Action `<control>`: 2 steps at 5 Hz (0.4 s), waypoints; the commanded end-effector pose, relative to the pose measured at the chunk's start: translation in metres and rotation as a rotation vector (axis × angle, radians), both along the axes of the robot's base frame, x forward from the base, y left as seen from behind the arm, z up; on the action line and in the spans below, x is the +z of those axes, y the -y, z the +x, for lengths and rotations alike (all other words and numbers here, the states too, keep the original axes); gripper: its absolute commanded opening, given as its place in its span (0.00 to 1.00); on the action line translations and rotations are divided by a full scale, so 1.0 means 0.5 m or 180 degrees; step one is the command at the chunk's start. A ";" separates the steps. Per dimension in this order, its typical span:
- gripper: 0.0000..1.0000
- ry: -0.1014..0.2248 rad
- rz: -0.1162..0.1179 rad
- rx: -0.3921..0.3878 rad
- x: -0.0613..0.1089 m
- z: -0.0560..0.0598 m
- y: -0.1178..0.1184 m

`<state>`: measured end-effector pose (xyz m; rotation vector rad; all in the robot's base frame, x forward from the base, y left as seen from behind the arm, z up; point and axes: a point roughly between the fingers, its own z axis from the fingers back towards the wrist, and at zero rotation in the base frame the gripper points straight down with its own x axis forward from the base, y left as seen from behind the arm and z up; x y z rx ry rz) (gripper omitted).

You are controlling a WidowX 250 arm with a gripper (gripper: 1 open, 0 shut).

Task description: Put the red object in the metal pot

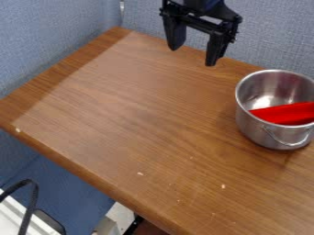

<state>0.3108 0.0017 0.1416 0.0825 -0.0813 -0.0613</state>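
Observation:
The red object [285,113] lies inside the metal pot [252,121] at the right of the wooden table, resting across the pot's bottom with one end toward the right rim. My gripper [196,48] hangs at the top middle of the view, well to the left of and behind the pot. It points down at the table and its two black fingers stand open with nothing between them.
The wooden table [135,110] runs from the far left corner to the near right. A blue textured wall [50,37] stands behind and to the left. Black cables [18,197] hang below the table's near left edge.

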 end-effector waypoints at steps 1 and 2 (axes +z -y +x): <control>1.00 0.0106 -0.0007 0.0005 0.008 -0.001 -0.009; 1.00 0.0066 -0.0035 0.0128 0.038 -0.003 -0.030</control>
